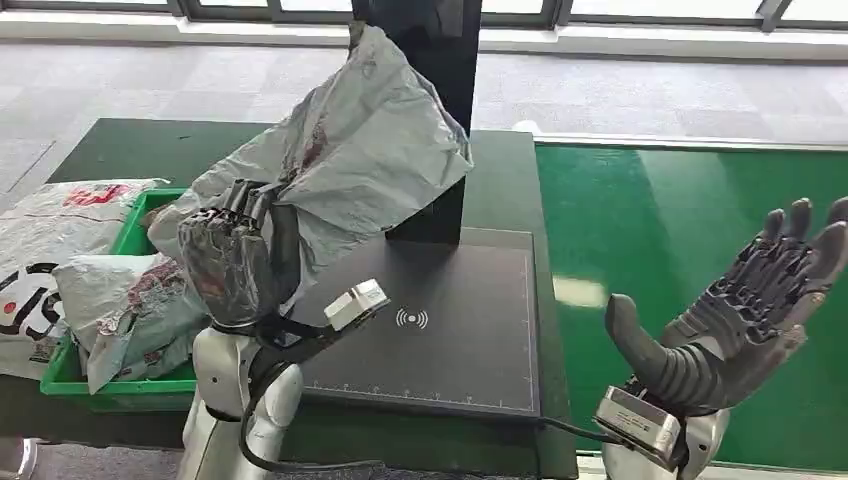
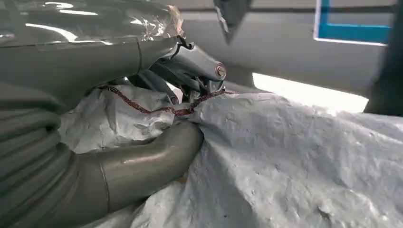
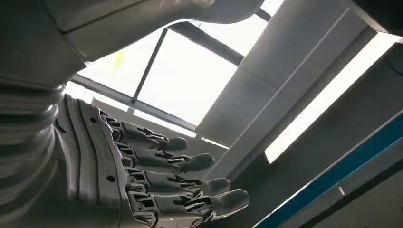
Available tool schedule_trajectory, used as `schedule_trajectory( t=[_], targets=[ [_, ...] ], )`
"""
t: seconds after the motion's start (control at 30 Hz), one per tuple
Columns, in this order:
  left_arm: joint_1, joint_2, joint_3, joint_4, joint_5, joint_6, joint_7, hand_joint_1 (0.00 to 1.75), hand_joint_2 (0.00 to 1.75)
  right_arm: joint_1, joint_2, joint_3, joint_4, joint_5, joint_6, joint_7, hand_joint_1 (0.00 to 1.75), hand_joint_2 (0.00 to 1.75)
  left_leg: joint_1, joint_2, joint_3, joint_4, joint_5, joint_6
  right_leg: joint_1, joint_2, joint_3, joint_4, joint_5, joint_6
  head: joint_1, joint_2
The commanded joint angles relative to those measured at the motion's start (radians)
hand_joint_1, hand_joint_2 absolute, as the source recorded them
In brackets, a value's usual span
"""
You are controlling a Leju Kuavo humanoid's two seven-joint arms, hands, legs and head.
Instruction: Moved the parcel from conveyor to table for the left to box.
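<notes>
Left hand [image 1: 232,262] grasping the grey parcel [image 1: 350,150] should swing it toward the green bin [image 1: 150,205] beside it, keeping grip firm; right hand [image 1: 745,310] splayed, empty.

A dark green worktop [image 1: 180,150] carries a black scanning pad [image 1: 440,340] marked with a wireless symbol, a black upright post [image 1: 440,120] rising from the pad's far edge. At the worktop's left end sits a green bin [image 1: 135,225] stuffed with grey mail bags [image 1: 120,300]. A bright green conveyor belt [image 1: 680,220] adjoins the worktop on the right.
</notes>
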Motion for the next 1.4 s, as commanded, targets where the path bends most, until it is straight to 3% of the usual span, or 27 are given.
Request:
schedule_trajectory(
  t=[0.03,0.13,0.17,0.2,0.4,0.93,0.97,1.0,1.03,1.07,1.1,1.17,1.4],
  targets=[
    [-0.061,-0.038,0.513,0.056,0.133,-0.004,-0.132,1.75,1.75,-0.004,0.057,-0.042,0.036,-0.001,0.001,-0.003,0.00,1.75,0.000,0.005,0.003,-0.003,0.001,0.001,0.001,0.003,0.001,-0.002,0.001,-0.002,0.000,0.000],
    [-0.093,-0.038,0.610,0.134,0.138,-0.004,-0.168,1.75,1.75,-0.010,0.057,-0.041,0.040,-0.002,0.001,-0.003,0.00,1.75,0.000,0.004,0.001,-0.004,0.001,0.001,0.000,0.002,0.001,-0.002,0.001,-0.003,0.000,0.000],
    [-0.102,0.015,0.624,0.200,0.171,-0.004,-0.156,1.75,1.75,-0.011,0.057,-0.040,0.044,-0.002,0.001,-0.003,0.00,1.75,0.000,0.002,0.002,-0.003,0.001,0.001,0.000,0.000,0.000,-0.001,0.000,-0.002,0.000,0.000],
    [-0.105,-0.038,0.641,0.185,0.118,-0.004,-0.150,1.75,1.75,-0.013,0.057,-0.040,0.045,0.000,0.001,-0.003,0.00,1.75,0.000,0.002,0.004,-0.004,0.001,0.001,0.000,0.000,0.000,-0.002,0.001,-0.003,0.000,0.000],
    [-0.132,-0.038,0.718,0.271,0.101,-0.004,-0.150,1.75,1.75,-0.020,0.057,-0.037,0.055,0.006,0.001,-0.003,0.00,1.75,0.000,0.001,0.007,-0.002,0.001,0.001,0.000,-0.001,0.001,-0.001,0.000,-0.002,0.000,0.000],
    [-0.100,-0.038,0.699,0.258,0.102,-0.004,-0.115,1.75,1.75,-0.037,0.057,-0.042,0.089,0.013,0.001,0.000,0.00,1.75,0.000,-0.001,0.005,-0.001,0.001,0.000,0.001,-0.002,-0.001,-0.001,0.000,-0.002,0.000,0.000],
    [-0.123,0.059,0.693,0.341,0.177,-0.004,-0.124,1.75,1.75,0.018,0.057,0.043,0.002,0.110,0.001,0.102,0.00,1.75,0.000,0.000,0.005,-0.003,0.002,0.001,0.001,-0.002,0.000,-0.002,0.001,-0.002,0.000,0.000],
    [-0.128,0.054,0.661,0.340,0.143,-0.004,-0.068,1.75,1.75,0.012,0.057,0.012,0.038,0.070,0.001,0.056,0.00,1.75,0.000,0.001,0.006,-0.002,0.001,0.001,0.000,0.000,0.000,-0.001,0.001,-0.002,0.000,0.000],
    [-0.130,-0.023,0.715,0.307,0.096,-0.004,-0.108,1.75,1.75,-0.013,0.057,-0.035,0.105,0.022,0.001,-0.003,0.00,1.75,0.000,0.000,0.005,-0.002,0.001,0.000,0.000,-0.001,-0.001,0.000,0.000,-0.002,0.000,0.000],
    [-0.130,-0.023,0.715,0.307,0.096,-0.004,-0.108,1.45,1.75,-0.013,0.057,-0.035,0.105,0.022,0.001,-0.003,0.00,1.75,0.000,0.000,0.005,-0.003,0.002,0.001,0.001,-0.002,0.001,-0.002,0.001,-0.002,0.000,0.000],
    [-0.148,-0.030,0.754,0.324,0.092,-0.004,-0.137,0.00,1.75,-0.014,0.057,-0.032,0.115,0.024,0.001,-0.003,0.00,1.75,0.000,-0.002,0.004,-0.001,0.001,0.000,0.001,-0.003,0.000,-0.001,0.000,-0.001,0.000,0.000],
    [-0.159,-0.038,0.794,0.309,0.121,-0.004,-0.195,0.00,1.75,-0.014,0.057,-0.030,0.121,0.021,0.001,-0.003,0.00,1.75,0.001,0.000,0.005,-0.002,0.001,0.000,0.001,-0.001,-0.001,-0.002,0.001,-0.002,0.000,0.000],
    [-0.160,-0.038,0.803,0.302,0.145,-0.004,-0.226,0.00,1.75,-0.015,0.057,-0.031,0.127,0.022,0.001,-0.003,0.00,1.75,0.000,-0.001,0.005,-0.001,0.001,0.000,0.001,-0.002,-0.001,-0.001,0.000,-0.002,0.000,0.000]
  ],
)
